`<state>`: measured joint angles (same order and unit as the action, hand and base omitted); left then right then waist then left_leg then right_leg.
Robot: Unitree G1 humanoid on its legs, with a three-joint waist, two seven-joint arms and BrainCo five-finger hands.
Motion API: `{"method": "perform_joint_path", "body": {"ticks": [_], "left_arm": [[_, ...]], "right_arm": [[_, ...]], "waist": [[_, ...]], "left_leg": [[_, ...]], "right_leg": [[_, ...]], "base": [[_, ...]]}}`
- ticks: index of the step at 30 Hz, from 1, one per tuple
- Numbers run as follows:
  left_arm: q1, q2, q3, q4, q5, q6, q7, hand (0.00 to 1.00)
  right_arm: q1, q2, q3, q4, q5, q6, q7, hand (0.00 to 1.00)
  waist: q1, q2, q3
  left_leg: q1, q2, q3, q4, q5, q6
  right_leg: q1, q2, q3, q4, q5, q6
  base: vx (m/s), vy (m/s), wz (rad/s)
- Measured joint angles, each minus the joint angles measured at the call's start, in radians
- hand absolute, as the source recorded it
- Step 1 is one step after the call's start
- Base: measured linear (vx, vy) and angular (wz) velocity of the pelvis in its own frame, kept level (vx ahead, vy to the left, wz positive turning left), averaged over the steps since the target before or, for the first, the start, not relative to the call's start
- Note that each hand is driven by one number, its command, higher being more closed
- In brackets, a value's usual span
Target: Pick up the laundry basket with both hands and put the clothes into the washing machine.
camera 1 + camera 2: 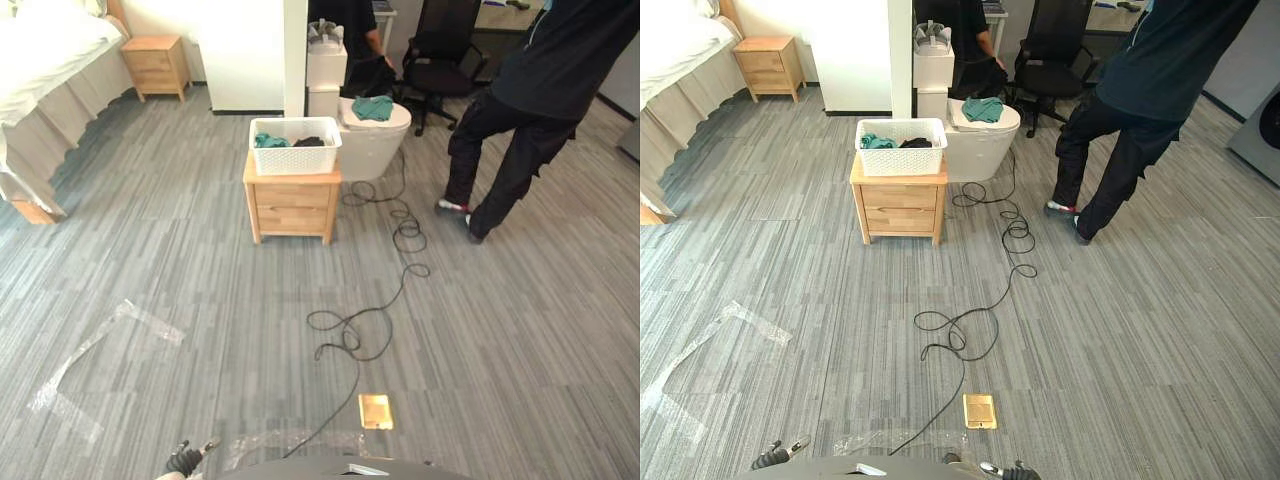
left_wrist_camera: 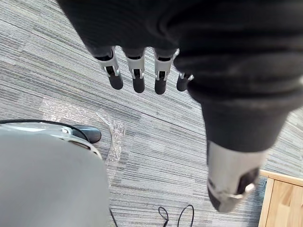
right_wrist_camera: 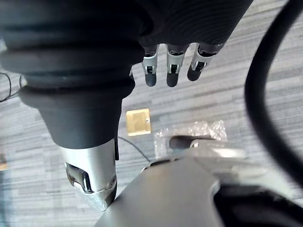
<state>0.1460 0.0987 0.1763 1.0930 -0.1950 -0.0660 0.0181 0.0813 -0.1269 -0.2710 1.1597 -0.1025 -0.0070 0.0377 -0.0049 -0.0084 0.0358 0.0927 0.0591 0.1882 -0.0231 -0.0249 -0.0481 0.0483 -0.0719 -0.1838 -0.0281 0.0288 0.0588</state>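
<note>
Your left hand (image 2: 138, 75), right hand (image 3: 173, 71) both loose, fingers straight, gripping nothing; laundry basket (image 1: 295, 150) with clothes (image 1: 270, 141) spans nightstand (image 1: 291, 208) top nearly edge to edge

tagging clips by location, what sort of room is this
Likely a bedroom mock-up inside an office or lab: a bed with white bedding, a white perforated plastic laundry basket on a light wooden two-drawer cabinet, and a black swivel office chair behind.

Left hand (image 2: 142, 42), right hand (image 3: 173, 64) pointing down, fingers (image 2: 160, 82) straight, empty.
</note>
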Motion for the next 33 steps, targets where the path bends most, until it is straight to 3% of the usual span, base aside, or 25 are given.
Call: {"method": "perform_joint_path", "body": {"ticks": [6, 33], "left_arm": [[-0.017, -0.01, 0.0, 0.0, -0.019, -0.021, -0.001, 0.0], [-0.037, -0.004, -0.001, 0.028, -0.018, -0.023, 0.0, 0.0]], "right_arm": [[-0.032, 0.011, -0.012, -0.002, 0.02, -0.017, 0.006, 0.0], [-0.046, 0.02, -0.027, -0.001, 0.019, -0.015, 0.005, 0.0]], "waist": [[-0.004, -0.005, 0.01], [-0.006, -0.016, 0.018]], "left_leg": [[0.032, -0.002, 0.004, -0.034, 0.011, -0.005], [0.042, -0.001, 0.018, -0.061, 0.024, -0.007]], "right_leg": [[0.024, -0.002, -0.021, -0.01, -0.003, 0.01], [0.035, 0.005, -0.023, -0.04, 0.007, 0.006]], "base": [[0.01, 0.003, 0.03], [-0.02, -0.007, -0.01]]}}
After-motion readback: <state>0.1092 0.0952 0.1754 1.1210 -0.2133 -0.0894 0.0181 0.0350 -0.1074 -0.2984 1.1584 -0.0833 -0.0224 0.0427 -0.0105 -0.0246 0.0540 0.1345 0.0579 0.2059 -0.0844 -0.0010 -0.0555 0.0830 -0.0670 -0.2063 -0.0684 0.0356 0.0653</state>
